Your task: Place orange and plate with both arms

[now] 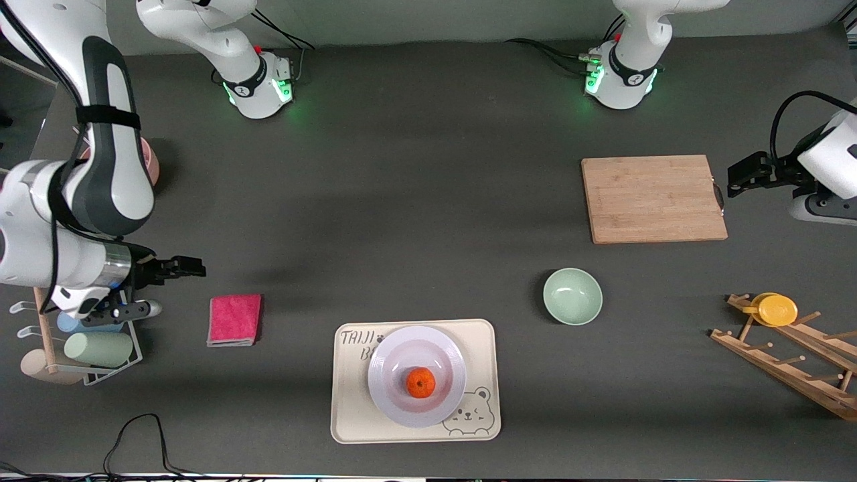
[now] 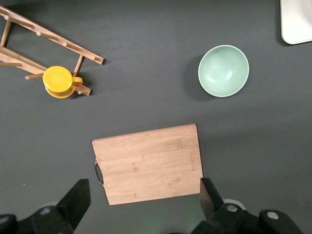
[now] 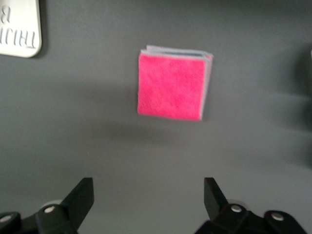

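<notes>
The small orange (image 1: 420,383) rests in the middle of the white plate (image 1: 385,365). The plate stands on a cream bear-printed tray (image 1: 348,415) near the table's front edge. Both arms are drawn back to their own ends of the table. My right gripper (image 1: 194,266) hangs open and empty over bare table beside a pink cloth (image 1: 234,319); in the right wrist view its fingers (image 3: 80,197) frame only tabletop. My left gripper (image 1: 733,179) is open and empty beside the handle edge of a wooden cutting board (image 1: 653,199), which lies just past its fingers (image 2: 209,195) in the left wrist view.
A pale green bowl (image 1: 572,296) sits between the tray and the cutting board. A wooden rack (image 1: 790,365) holding a yellow cup (image 1: 776,310) is at the left arm's end. A cup stand (image 1: 87,348) and a pink bowl (image 1: 151,161) are at the right arm's end.
</notes>
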You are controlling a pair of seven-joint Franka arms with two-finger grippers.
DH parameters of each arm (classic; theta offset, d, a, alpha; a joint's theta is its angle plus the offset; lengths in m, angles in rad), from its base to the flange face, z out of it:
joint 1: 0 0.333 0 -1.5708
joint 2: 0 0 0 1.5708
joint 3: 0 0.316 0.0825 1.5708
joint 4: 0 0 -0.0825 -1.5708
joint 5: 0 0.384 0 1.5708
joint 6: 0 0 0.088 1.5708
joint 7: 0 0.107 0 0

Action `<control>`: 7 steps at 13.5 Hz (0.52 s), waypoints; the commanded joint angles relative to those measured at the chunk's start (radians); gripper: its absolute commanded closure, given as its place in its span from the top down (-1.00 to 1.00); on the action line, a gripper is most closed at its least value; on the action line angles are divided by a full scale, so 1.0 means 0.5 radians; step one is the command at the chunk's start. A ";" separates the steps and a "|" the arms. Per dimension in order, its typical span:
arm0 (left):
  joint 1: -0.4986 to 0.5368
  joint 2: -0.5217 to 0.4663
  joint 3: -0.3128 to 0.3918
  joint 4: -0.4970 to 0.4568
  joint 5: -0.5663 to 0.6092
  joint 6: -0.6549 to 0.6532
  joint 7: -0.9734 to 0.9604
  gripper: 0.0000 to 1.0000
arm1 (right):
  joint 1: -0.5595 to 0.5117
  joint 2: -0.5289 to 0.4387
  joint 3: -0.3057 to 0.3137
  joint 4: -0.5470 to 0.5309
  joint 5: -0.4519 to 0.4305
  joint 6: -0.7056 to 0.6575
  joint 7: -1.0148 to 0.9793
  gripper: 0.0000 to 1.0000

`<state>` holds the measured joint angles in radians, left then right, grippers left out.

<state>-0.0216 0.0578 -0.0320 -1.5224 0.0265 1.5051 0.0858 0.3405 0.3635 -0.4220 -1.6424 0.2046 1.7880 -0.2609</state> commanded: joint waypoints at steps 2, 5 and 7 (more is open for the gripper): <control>-0.027 -0.030 0.012 -0.023 0.033 0.006 0.010 1.00 | 0.037 -0.058 -0.110 0.131 -0.105 -0.333 0.059 1.00; -0.027 -0.030 0.015 -0.023 0.033 0.006 0.009 1.00 | 0.095 -0.193 -0.101 0.125 -0.262 -0.376 0.062 1.00; -0.027 -0.030 0.012 -0.023 0.033 0.003 0.003 1.00 | 0.178 -0.278 -0.104 0.128 -0.311 -0.376 0.235 1.00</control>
<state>-0.0224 0.0578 -0.0319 -1.5227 0.0267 1.5050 0.0857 0.3824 0.2780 -0.4681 -1.5730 0.0989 1.6164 -0.2348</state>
